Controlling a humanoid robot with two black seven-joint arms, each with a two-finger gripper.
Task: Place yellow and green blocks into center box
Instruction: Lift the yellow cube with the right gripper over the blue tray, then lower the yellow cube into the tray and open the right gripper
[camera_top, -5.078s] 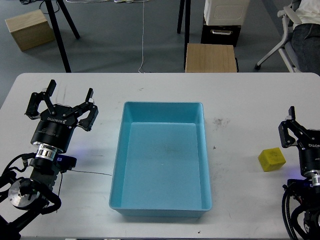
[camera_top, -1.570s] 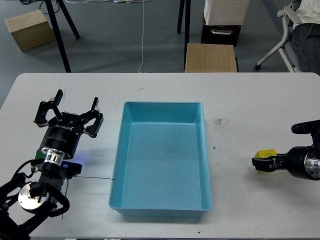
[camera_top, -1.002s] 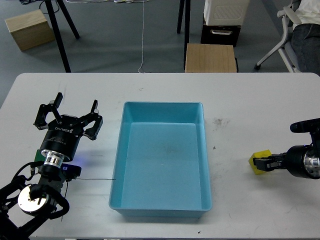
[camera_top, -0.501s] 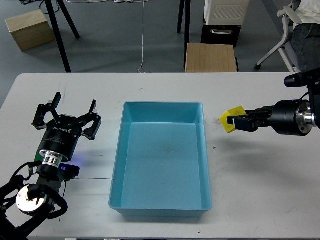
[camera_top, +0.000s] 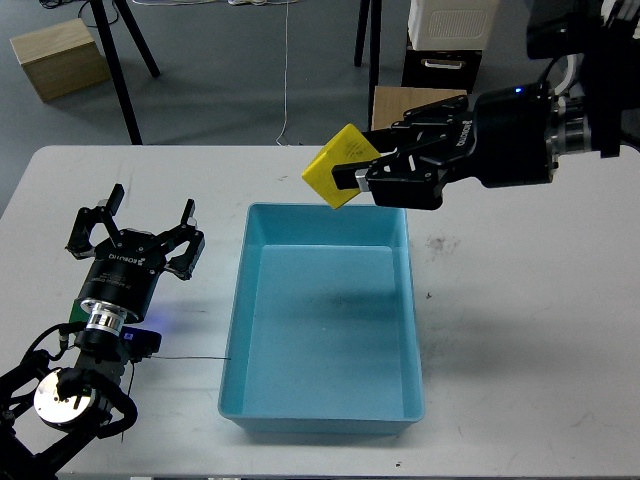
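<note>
Our right gripper (camera_top: 362, 178) was clamped on the yellow block (camera_top: 339, 165), holding it tilted in the air above the far rim of the light blue tray (camera_top: 232, 345). The block touched neither the tray nor the white table (camera_top: 520, 330). A faint dark marking showed on its upper face.

Our left gripper (camera_top: 143, 232) stood over the table to the left of the tray, fingers spread wide and holding nothing. A thin black cable (camera_top: 185, 354) ran from beside that arm toward the tray wall.

The green block was not visible in the head view; we could not tell where it lay.

Handling assessment:
1. The yellow block appeared rigid and light; its flat faces and clean edges showed no deformation under the fingers.
2. Its surface looked smooth, so we judged slip to be the main risk, more so because it hung tilted.
3. The best hold was on two opposite flat faces, near their middle, not on edges or corners.
4. We judged it not fragile; a low release over the tray floor (camera_top: 325, 330) would likely suffice.
</note>
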